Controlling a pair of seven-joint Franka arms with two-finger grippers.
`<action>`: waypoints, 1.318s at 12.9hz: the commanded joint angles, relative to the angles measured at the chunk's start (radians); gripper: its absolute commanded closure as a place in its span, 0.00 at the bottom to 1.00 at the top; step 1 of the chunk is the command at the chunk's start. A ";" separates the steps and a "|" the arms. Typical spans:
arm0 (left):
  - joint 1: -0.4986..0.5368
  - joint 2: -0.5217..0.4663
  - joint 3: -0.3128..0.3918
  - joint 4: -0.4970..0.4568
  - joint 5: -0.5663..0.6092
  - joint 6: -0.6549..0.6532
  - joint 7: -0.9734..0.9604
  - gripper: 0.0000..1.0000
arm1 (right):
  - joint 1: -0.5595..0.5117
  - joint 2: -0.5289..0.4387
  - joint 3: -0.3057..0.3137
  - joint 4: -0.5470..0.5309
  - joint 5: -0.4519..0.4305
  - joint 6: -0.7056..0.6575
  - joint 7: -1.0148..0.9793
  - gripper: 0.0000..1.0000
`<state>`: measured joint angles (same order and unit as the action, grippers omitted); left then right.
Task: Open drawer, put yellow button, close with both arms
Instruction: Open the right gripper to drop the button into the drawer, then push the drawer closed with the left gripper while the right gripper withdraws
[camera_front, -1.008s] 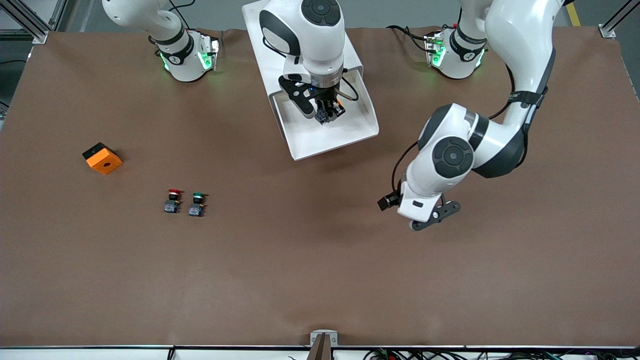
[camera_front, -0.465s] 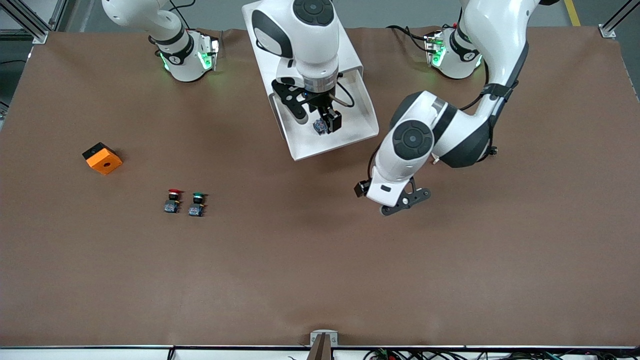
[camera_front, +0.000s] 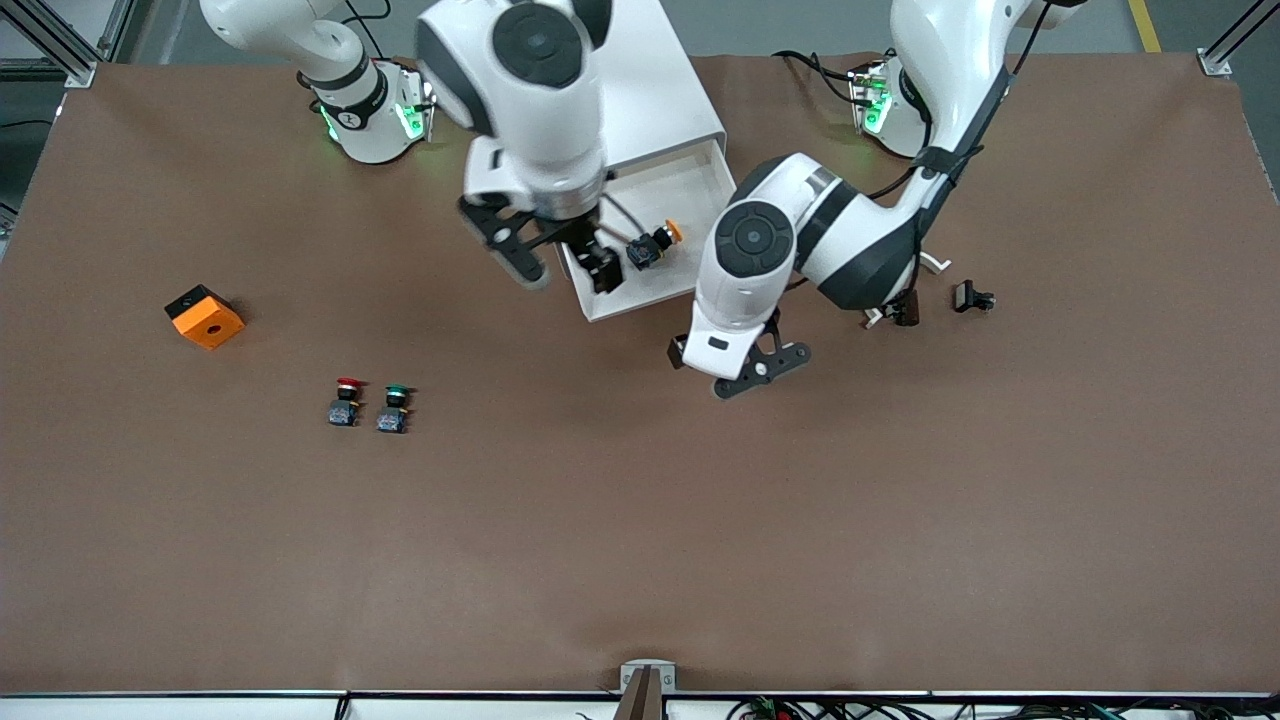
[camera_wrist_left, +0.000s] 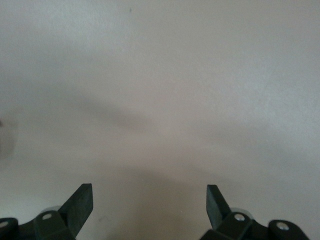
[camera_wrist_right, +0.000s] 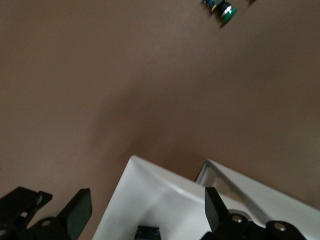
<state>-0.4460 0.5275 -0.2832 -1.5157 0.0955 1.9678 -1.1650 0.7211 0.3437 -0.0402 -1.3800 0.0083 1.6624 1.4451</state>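
Two arms crowd your open drawer (camera_front: 690, 285). Your right gripper (camera_front: 560, 262) gapes empty over its corner; your left gripper (camera_front: 745, 372), wide and empty, hangs well above the bench beside it. The yellow button (camera_front: 655, 243) lies inside. Uneven shoves could jam the drawer.

2 glossy white arms (camera_front: 800, 230), black joint bands, green base lights.

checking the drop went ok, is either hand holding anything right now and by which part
Nothing is held. The right hand is open at the drawer corner; the yellow button lies loose inside. The left hand is open and empty over the table.
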 joint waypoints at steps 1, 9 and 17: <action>-0.023 -0.021 -0.005 -0.017 0.009 0.005 -0.041 0.00 | -0.167 -0.038 0.016 0.024 0.019 -0.088 -0.326 0.00; -0.079 -0.014 -0.062 -0.018 0.003 -0.067 -0.154 0.00 | -0.619 -0.049 0.013 0.024 0.001 -0.144 -1.275 0.00; -0.080 -0.009 -0.100 -0.017 -0.105 -0.067 -0.194 0.00 | -0.764 -0.040 0.014 0.027 -0.007 -0.133 -1.474 0.00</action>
<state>-0.5250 0.5273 -0.3704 -1.5284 0.0189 1.9101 -1.3389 -0.0209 0.3035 -0.0493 -1.3554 0.0136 1.5293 -0.0192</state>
